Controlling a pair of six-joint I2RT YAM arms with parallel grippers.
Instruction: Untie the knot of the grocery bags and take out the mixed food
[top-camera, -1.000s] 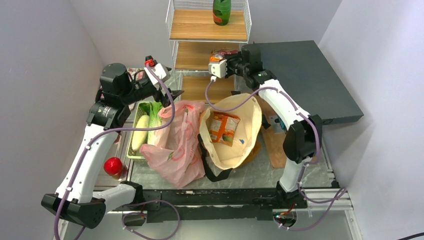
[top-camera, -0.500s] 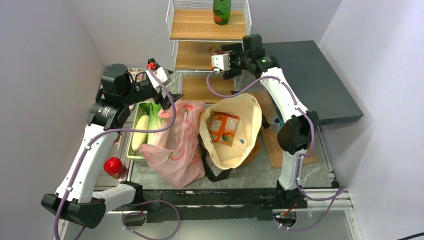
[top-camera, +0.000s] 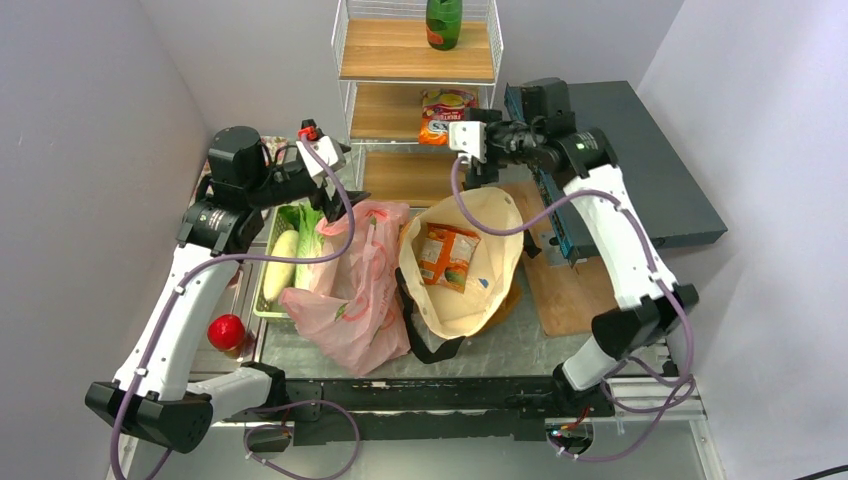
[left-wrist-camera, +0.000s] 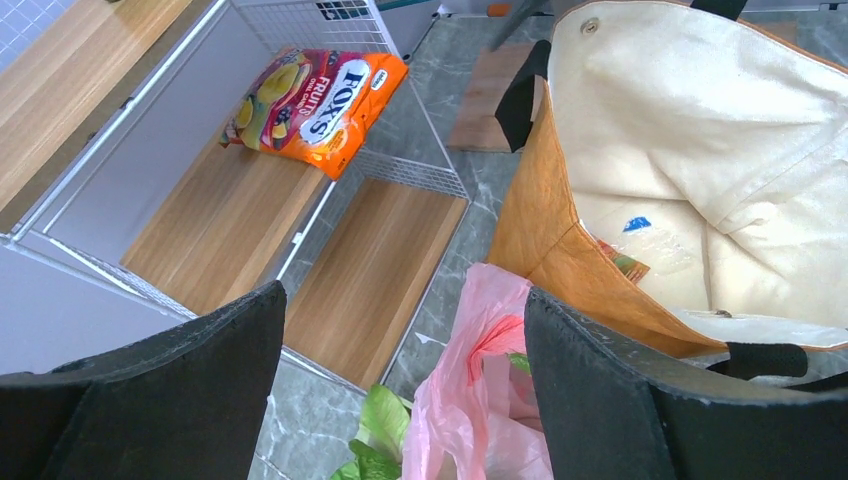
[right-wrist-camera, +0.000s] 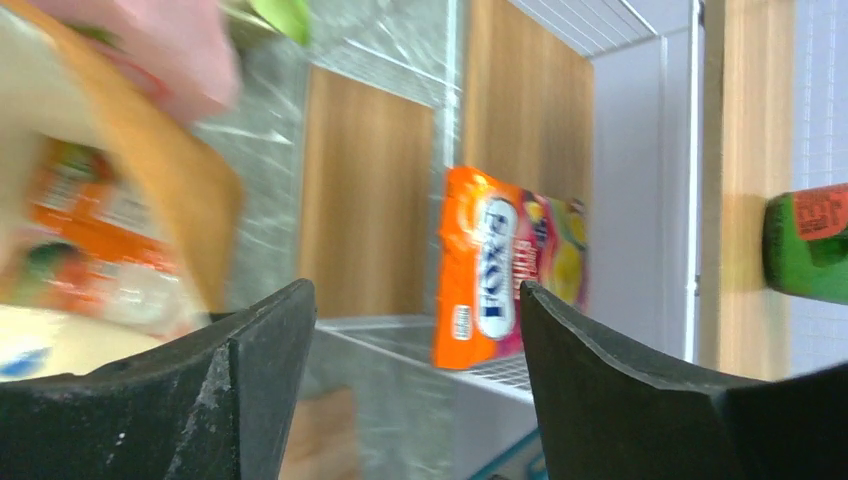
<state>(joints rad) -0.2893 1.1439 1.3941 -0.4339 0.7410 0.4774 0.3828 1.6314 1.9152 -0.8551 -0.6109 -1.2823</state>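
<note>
Left gripper (left-wrist-camera: 402, 295): fingers wide apart, empty, hanging over the pink bag's (top-camera: 355, 290) far end.
Right gripper (right-wrist-camera: 415, 290): fingers apart, holding nothing, near the rack (top-camera: 385, 112).
Orange snack packet (top-camera: 445, 103): lies on the rack's middle shelf.
Second packet (top-camera: 447, 257): inside the open tote (top-camera: 495, 245).
Pink bag: slumped against the tote's left side.
Leafy greens (top-camera: 310, 225): in the tray (top-camera: 262, 312), left of the pink bag.
</note>
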